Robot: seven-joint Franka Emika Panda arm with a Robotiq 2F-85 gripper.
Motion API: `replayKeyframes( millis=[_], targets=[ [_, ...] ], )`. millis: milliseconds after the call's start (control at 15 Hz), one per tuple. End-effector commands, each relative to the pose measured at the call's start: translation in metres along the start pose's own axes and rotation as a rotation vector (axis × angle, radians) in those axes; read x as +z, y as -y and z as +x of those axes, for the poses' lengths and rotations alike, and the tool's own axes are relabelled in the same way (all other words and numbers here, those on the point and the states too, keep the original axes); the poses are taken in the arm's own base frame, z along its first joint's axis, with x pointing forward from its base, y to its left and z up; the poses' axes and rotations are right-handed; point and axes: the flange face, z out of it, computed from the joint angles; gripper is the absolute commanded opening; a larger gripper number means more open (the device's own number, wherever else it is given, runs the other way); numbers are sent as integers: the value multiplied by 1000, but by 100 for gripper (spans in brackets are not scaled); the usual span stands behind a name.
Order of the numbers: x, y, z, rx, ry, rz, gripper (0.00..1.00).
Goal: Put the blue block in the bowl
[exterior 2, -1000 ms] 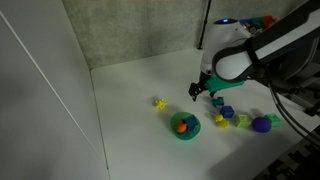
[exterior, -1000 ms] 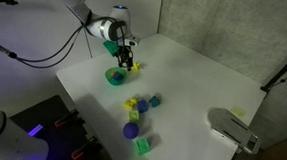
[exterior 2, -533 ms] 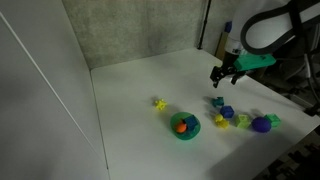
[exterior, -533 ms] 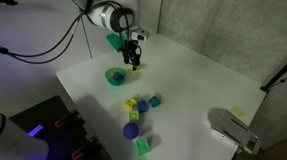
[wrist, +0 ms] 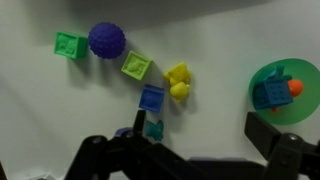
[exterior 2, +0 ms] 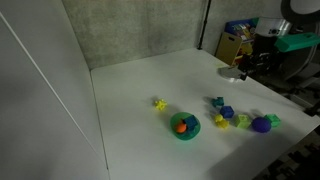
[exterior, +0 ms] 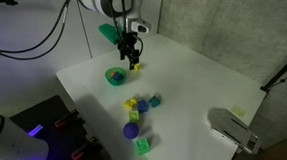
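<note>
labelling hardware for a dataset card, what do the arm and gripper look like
The arm is white with rounded joints. The gripper is black, with a bright-green bracket at the wrist. Thin black cables loop beside the arm.

Wrist view, qty per kind: 1 green bowl (wrist: 302,106), 1 purple ball (wrist: 106,40), 2 green blocks (wrist: 70,45) (wrist: 137,66), 2 blue blocks (wrist: 152,98) (wrist: 268,94), 1 teal block (wrist: 153,128), approx. 2 yellow pcs (wrist: 179,82) touching, 1 orange pc (wrist: 294,87).
</note>
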Motion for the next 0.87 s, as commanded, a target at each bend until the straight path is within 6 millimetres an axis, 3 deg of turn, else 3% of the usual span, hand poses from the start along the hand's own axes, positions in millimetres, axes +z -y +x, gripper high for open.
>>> replayKeyframes(
  millis=[0,333,400,800],
  targets=[
    [-29,-17,-25,-23,2,5,100],
    [-47,-31,-34,4,2,9,100],
    [-42,-25,-25,15,2,9,100],
    [-40,-23,-26,12,7,6,100]
  ],
)
